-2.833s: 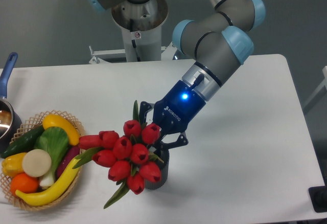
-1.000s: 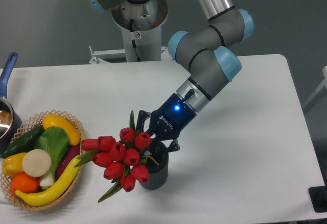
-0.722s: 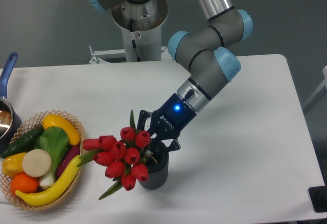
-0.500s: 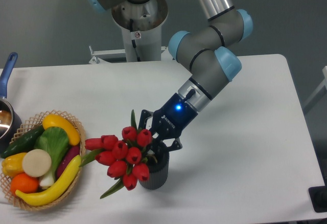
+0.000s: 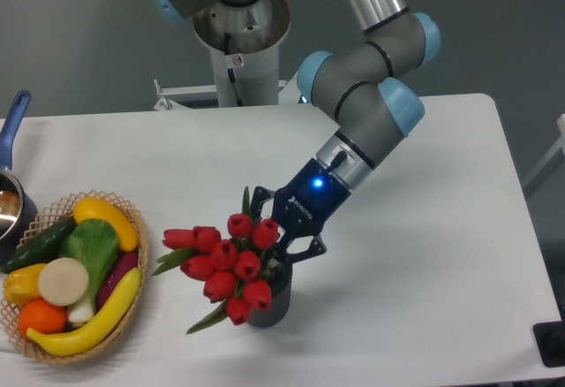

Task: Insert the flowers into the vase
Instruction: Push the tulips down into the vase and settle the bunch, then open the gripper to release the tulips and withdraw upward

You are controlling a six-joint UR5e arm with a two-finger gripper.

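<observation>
The flowers (image 5: 231, 263) are a bunch of red tulips with green leaves, leaning to the left over the table's front middle. Their stems run down to the right into the vase (image 5: 272, 307), a small dark ribbed cylinder mostly hidden behind the buds. My gripper (image 5: 284, 232) sits just above the vase mouth, opening around the stems right behind the buds. Its black fingers show on either side of the bunch.
A wicker basket (image 5: 51, 203) of plastic fruit and vegetables stands at the front left. A blue-handled pot (image 5: 11, 131) sits at the left edge. The robot's base (image 5: 238, 42) is at the back middle.
My gripper has shifted a little to the right and down, and the tulips moved with it. The bunch now stands slightly more upright over the vase.
</observation>
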